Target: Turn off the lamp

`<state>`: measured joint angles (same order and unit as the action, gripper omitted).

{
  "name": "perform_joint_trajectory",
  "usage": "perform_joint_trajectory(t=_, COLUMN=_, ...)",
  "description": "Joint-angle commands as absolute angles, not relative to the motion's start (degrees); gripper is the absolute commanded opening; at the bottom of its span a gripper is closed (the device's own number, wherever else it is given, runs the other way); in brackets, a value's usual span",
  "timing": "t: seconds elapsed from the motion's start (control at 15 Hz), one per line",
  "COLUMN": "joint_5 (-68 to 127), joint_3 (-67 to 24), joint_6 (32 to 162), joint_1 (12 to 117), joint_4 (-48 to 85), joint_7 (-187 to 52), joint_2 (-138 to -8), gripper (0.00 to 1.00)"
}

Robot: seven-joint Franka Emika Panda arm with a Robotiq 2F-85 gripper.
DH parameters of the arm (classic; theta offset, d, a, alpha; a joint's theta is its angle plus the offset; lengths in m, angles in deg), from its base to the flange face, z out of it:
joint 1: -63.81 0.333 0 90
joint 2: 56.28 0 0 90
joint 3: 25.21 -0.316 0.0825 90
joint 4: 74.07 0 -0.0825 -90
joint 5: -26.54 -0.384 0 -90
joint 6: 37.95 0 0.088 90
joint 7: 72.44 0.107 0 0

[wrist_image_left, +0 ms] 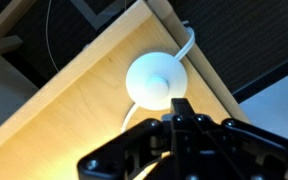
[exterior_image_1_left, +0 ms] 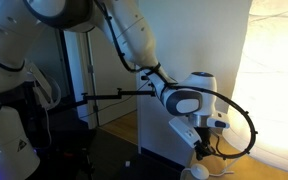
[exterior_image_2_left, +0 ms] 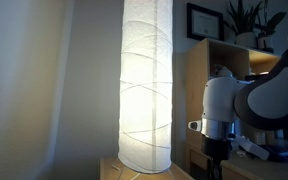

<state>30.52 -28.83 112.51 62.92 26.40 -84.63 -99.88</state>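
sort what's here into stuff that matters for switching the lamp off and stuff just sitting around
For the job: lamp, round white foot switch, white cord, gripper.
Just sitting around: framed picture, potted plant, wooden shelf unit.

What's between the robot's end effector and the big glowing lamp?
In an exterior view, a looping black cable curves through the gap between the end effector and the lamp. Nothing else shows there.
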Motion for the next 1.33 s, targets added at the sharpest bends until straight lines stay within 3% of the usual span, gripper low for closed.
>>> perform_joint_trajectory(t=0.0, joint_5=31.7, joint_3=-27.8, joint_6=115.0, joint_1=63.4, joint_4=25.8, joint_7=-84.2, joint_2=-100.4, gripper=0.00)
perform_joint_trajectory(t=0.27, joint_5=31.4, joint_3=-27.3, joint_6=115.2, joint_1=63.3, joint_4=25.8, joint_7=-83.5, joint_2=-100.4, gripper=0.00)
perform_joint_trajectory(t=0.33, joint_5=26.1, joint_3=-32.3, joint_6=117.9, joint_1=63.2, joint_4=32.8, joint_7=-80.4, joint_2=-93.0, gripper=0.00)
perform_joint_trajectory(t=1.07, joint_5=5.2, joint_3=-53.6, joint_6=143.6, joint_1=58.2, joint_4=39.0, joint_7=-77.6, joint_2=-86.0, gripper=0.00)
perform_joint_trajectory(t=1.27, joint_5=6.5, joint_3=-52.9, joint_6=142.8, joint_1=59.4, joint_4=37.0, joint_7=-77.2, joint_2=-87.7, gripper=0.01)
